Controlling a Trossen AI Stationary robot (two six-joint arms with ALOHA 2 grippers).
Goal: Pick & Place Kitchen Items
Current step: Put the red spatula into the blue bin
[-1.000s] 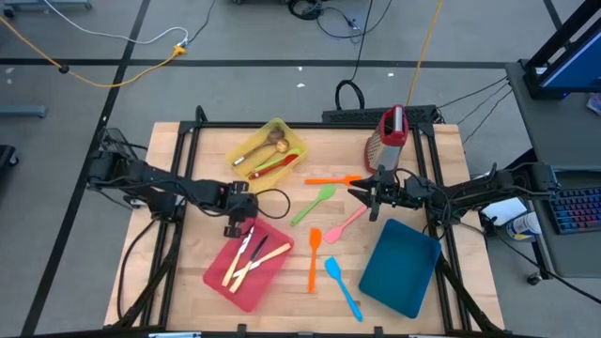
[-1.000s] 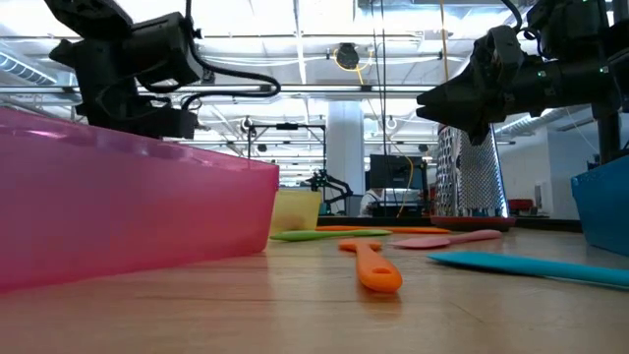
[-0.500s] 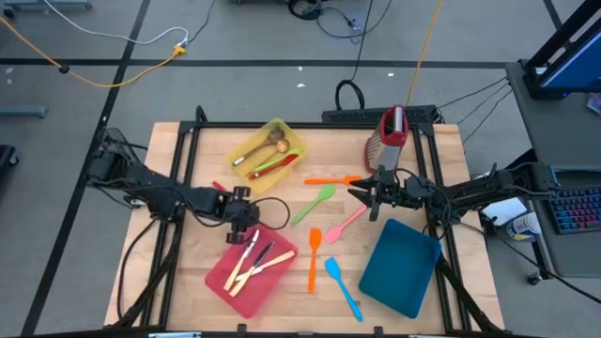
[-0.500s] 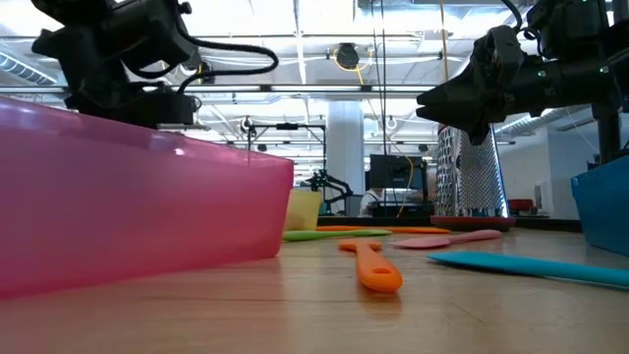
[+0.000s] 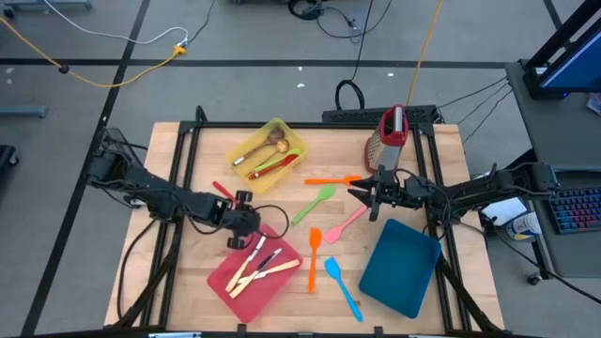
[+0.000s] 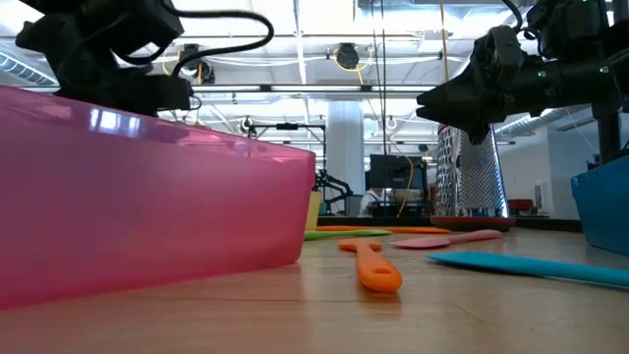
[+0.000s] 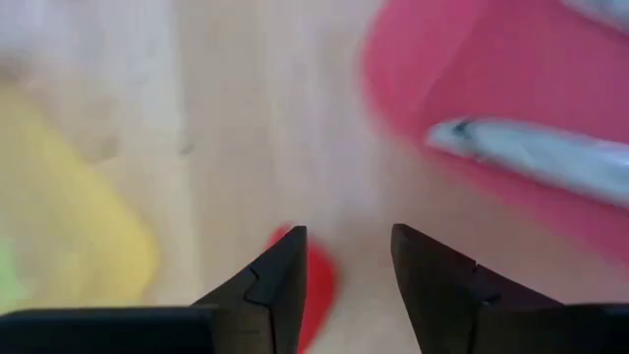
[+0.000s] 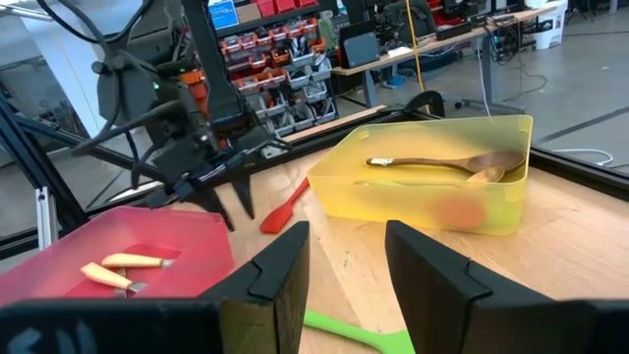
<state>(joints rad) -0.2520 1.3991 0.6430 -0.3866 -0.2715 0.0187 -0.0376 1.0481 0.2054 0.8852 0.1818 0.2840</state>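
Note:
My left gripper (image 5: pixel 237 223) (image 7: pixel 346 264) stands open at the far left corner of the pink tray (image 5: pixel 255 269), over a red spatula (image 5: pixel 223 191) (image 7: pixel 316 285) that lies flat on the wood. The tray holds pale-handled cutlery (image 5: pixel 258 267). My right gripper (image 5: pixel 358 194) (image 8: pixel 344 258) hovers open above the table, beside an orange spatula (image 5: pixel 333 179) and a green spoon (image 5: pixel 315 204). A pink spoon (image 5: pixel 346 223), a second orange spatula (image 5: pixel 314 258) and a blue spatula (image 5: pixel 343 288) lie flat on the table. The yellow tray (image 5: pixel 246 143) holds wooden spoons and a red and a green utensil.
A blue tray (image 5: pixel 399 266) lies at the near right, under the right arm. A metal grater (image 5: pixel 392 136) with a red handle stands at the far right. The bare wood between the pink and blue trays holds only the loose utensils.
The pink tray has slid toward the table's near right and turned a little, its cutlery going with it. My left gripper has moved slightly toward the near edge. The red spatula now shows beside the left arm. My right arm has kept still.

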